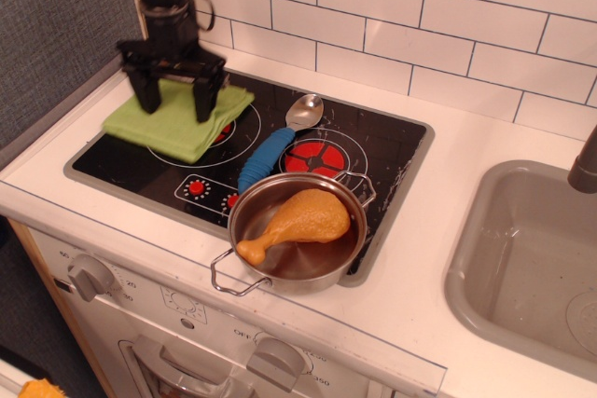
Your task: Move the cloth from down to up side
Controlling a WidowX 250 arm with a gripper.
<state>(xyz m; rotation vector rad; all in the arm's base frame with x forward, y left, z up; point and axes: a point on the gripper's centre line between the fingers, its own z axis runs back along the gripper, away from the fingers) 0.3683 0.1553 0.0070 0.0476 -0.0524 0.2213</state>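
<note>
The light-green cloth (173,130) lies slightly bunched on the back-left burner of the black hob (382,151), near the tiled wall. My black gripper (175,105) stands upright over the cloth's far half. Its two fingers are spread apart, with the tips down on the cloth and flat fabric between them. Whether the tips pinch the fabric or only press on it does not show.
A steel pot (244,200) holding a toy chicken drumstick (300,221) sits at the hob's front right. A spoon with a blue handle (269,154) lies in the middle of the hob. A grey sink (485,267) is at the right. The white tile wall (401,34) runs behind.
</note>
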